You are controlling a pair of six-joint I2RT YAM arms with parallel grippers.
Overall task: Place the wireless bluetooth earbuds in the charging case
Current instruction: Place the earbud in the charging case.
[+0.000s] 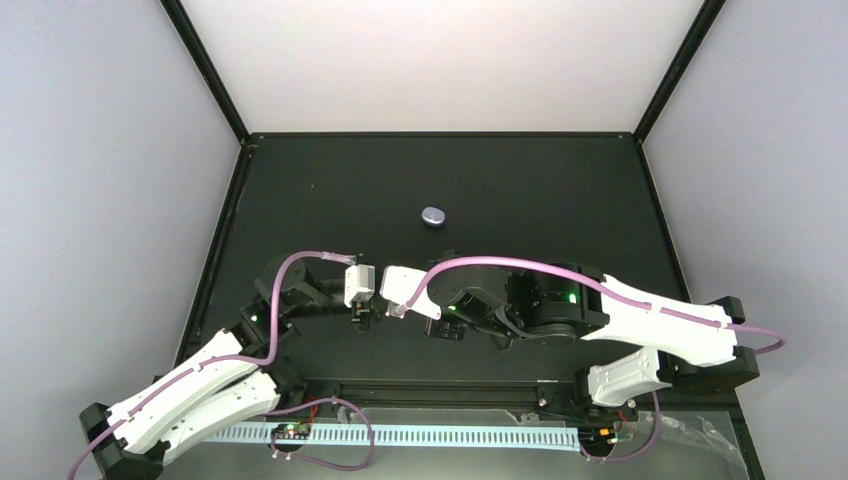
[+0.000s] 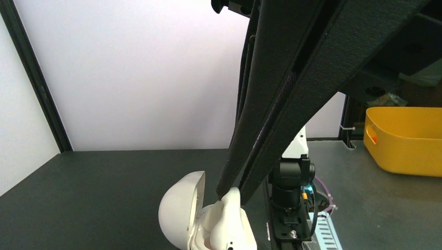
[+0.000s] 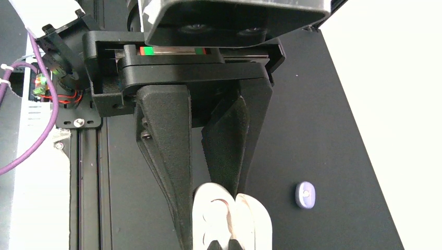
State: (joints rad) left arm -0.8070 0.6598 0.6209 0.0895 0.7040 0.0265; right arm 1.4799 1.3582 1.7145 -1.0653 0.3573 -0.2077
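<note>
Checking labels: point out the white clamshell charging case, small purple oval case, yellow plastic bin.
white clamshell charging case [image 2: 178, 216]: left wrist view, on its open domed lid.
small purple oval case [image 1: 432, 215]: top external view, on its middle.
yellow plastic bin [image 2: 412, 143]: left wrist view, on its side wall.

No readable text, brand or number on any surface, possibly too small.

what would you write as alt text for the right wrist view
The right hand, seen from its wrist, pinches an open white charging case between two black fingers at the bottom of the frame. A small purple oval item lies apart on the black table at frame right.
</note>
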